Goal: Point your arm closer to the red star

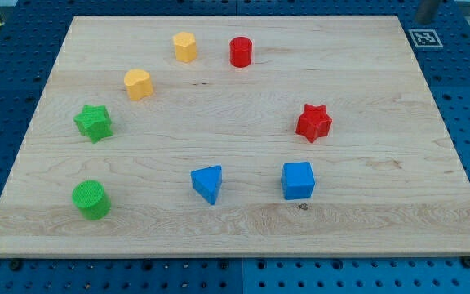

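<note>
The red star (313, 122) lies on the wooden board (243, 229), at the view's right, a little above the middle. A short grey piece (427, 9) shows at the view's top edge, beyond the board's top right corner. It is my rod. No tip shows on the board, so nothing is near the red star. The blue cube (298, 180) is the closest block, just below the star.
A red cylinder (241, 51) and a yellow block (185, 46) lie near the top. Another yellow block (138, 84), a green star (93, 122) and a green cylinder (91, 200) lie at the left. A blue triangle (208, 184) lies at the bottom middle. A marker tag (423, 37) sits off the board's top right corner.
</note>
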